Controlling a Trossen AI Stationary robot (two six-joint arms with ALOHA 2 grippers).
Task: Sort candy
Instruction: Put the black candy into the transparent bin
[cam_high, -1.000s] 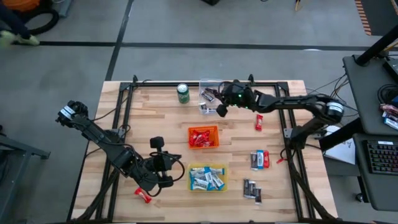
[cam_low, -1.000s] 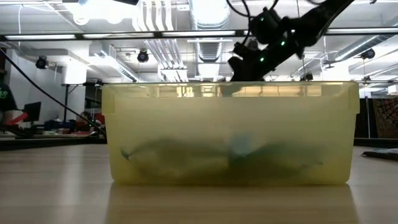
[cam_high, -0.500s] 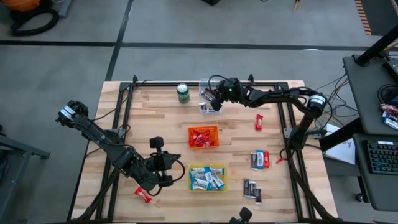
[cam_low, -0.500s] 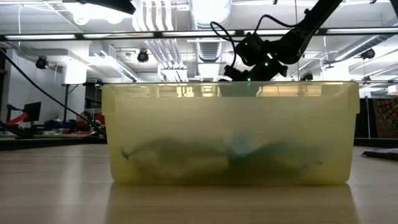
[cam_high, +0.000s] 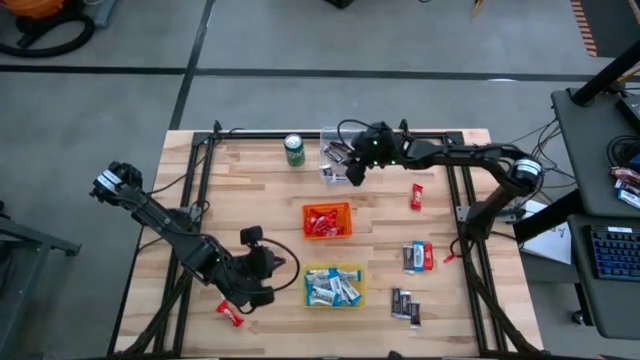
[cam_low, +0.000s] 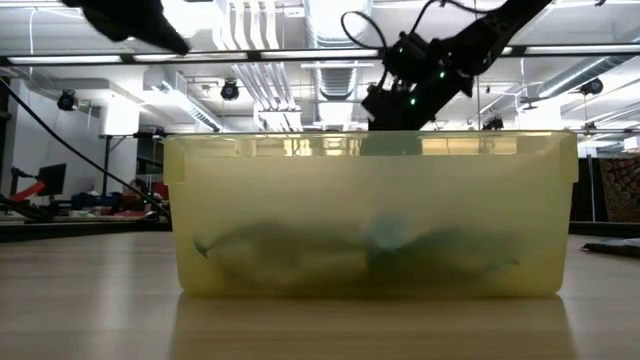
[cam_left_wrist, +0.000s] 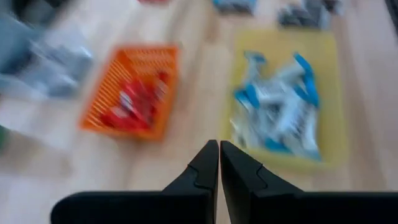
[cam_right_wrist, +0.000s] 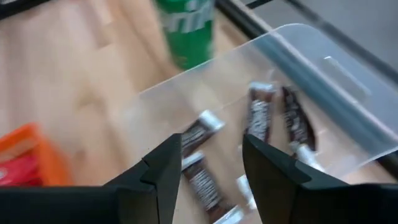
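My right gripper (cam_right_wrist: 211, 144) hangs open over the clear bin (cam_high: 338, 153) at the far middle of the table, with nothing between its fingers. Several dark brown candy bars (cam_right_wrist: 261, 118) lie on the bin's floor below it. My left gripper (cam_left_wrist: 219, 155) is shut on nothing, above the table near the front, just left of the yellow bin (cam_high: 333, 286) of blue-and-white candy. A red candy (cam_high: 231, 313) lies on the wood near the left arm. The orange bin (cam_high: 328, 221) holds red candy.
A green can (cam_high: 294, 150) stands left of the clear bin. Loose candy lies on the right side: a red one (cam_high: 416, 196), a mixed group (cam_high: 418, 256) and dark ones (cam_high: 404, 304). In the low view the yellow bin (cam_low: 370, 215) fills the foreground.
My right gripper has sunk a little over the clear bin, tipping as it went. My left gripper has dipped slightly and rolled; part of that arm now shows at the low view's upper left.
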